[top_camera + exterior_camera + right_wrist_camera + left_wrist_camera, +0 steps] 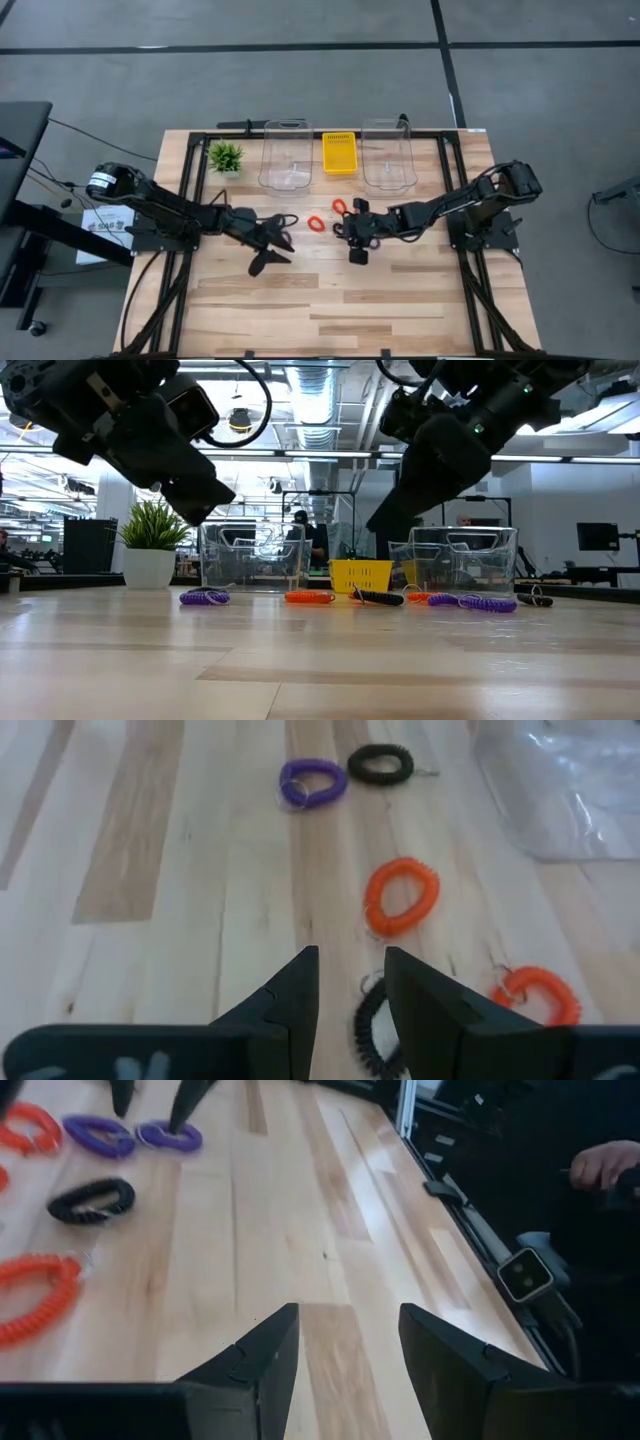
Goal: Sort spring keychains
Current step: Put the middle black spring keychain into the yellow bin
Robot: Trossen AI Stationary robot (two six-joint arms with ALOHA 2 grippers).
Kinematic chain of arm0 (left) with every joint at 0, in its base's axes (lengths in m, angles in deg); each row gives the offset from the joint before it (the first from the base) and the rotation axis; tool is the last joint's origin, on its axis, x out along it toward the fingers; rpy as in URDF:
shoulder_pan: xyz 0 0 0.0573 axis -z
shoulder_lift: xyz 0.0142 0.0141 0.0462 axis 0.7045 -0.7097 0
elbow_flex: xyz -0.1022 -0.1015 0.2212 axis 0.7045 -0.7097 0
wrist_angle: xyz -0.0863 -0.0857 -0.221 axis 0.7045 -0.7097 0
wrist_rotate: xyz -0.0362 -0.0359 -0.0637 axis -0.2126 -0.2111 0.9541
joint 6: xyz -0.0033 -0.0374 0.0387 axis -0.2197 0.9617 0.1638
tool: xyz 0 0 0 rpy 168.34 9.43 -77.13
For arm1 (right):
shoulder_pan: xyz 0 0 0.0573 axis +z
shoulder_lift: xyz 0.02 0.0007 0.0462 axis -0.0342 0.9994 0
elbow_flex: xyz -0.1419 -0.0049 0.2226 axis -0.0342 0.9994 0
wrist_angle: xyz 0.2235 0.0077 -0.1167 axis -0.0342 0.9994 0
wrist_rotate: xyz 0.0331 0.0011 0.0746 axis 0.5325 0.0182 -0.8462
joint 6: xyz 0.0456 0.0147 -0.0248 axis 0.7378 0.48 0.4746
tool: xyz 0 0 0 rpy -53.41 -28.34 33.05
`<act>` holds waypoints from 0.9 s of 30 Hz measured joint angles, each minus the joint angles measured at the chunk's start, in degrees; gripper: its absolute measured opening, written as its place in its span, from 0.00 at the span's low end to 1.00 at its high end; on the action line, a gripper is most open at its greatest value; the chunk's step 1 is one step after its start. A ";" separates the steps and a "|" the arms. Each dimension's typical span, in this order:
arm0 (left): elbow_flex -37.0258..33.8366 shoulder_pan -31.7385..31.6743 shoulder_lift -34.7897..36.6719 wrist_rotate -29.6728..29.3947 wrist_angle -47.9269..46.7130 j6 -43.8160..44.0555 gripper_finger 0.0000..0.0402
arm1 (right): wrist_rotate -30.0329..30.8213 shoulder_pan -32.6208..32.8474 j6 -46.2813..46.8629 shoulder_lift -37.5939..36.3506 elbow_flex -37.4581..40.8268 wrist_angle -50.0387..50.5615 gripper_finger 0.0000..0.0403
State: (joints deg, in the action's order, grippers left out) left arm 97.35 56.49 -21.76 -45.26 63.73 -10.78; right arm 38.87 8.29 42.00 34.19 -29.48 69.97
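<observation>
We see the left gripper (268,248) hovering over the middle of the light wooden slatted table (330,310), its two dark fingers (255,1365) spread apart with only bare wood between them. The right gripper (356,240) hangs just across from it, near the table's centre, fingers (290,995) also parted and holding nothing. In the right wrist view a black coiled plastic keychain (372,1025) lies on the wood partly hidden behind those fingers; whether it is touched we cannot tell.

Between the two grippers lie two red-orange coiled spring keychains (316,223), one nearer the left arm and the other (339,207) closer to the bins. A purple coil (312,782) and another black coil (381,764) rest side by side beyond them in the right wrist view. From table height we find further purple loops (204,597) spread in a loose row along the wood.

At the back of the table stand two clear plastic bins (286,155) with a small yellow slotted basket (338,153) between them, and a small green potted plant (225,156) sits beside the left bin.
</observation>
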 joint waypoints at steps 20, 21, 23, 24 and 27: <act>0.00 -1.20 0.00 -2.47 -0.33 -0.29 0.43 | -0.02 -2.64 4.01 7.70 -1.40 1.77 0.27; 0.00 -1.45 0.00 -2.86 -0.33 -1.37 0.43 | -0.09 -2.83 4.00 8.10 -1.40 1.79 0.27; 0.00 -1.61 0.00 -4.18 -0.33 -3.98 0.43 | -0.13 -2.96 4.00 8.21 -1.33 2.30 0.27; 0.00 -1.61 0.00 -4.99 -0.35 -5.51 0.43 | -0.13 -2.94 4.00 8.19 -1.36 2.00 0.27; 0.00 -1.61 0.00 -7.60 -0.37 -10.03 0.43 | -0.15 -2.72 4.51 8.15 -1.36 2.03 0.27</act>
State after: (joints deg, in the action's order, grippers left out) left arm 97.35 54.88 -21.76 -52.87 63.37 -20.81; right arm 38.71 5.57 46.51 42.35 -30.84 72.00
